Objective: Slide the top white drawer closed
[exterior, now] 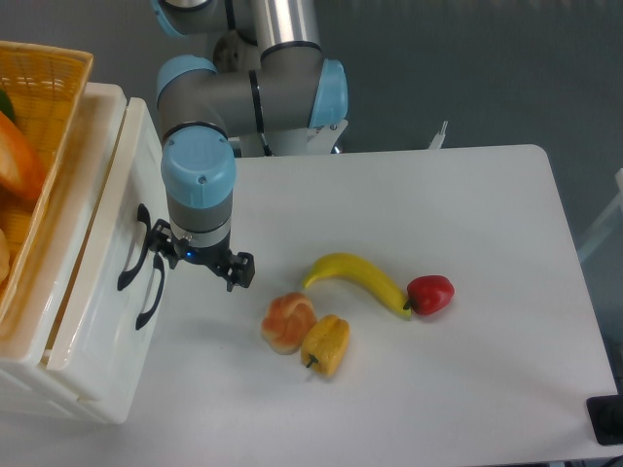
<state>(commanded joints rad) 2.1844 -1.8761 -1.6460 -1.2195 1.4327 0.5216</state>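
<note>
Take the white drawer unit at the left edge of the surface as your reference. The top white drawer is the uppermost front of that unit; its face stands out slightly past the lower drawer front beneath it, and I see a small gap between it and the unit body. Its black arched handle sits on the side facing the arm, with the lower drawer's handle just beside it. Your hand hangs directly to the right of the unit, wrist pointing down, with one side touching or very near the upper handle; from this angle you cannot tell whether the fingers are spread or closed, and nothing is visibly held. A yellow woven basket rests on top of the unit, holding orange items. Further right of the unit, well apart from it, lie a bread roll touching a yellow pepper, then a banana whose tip touches a red pepper.
</note>
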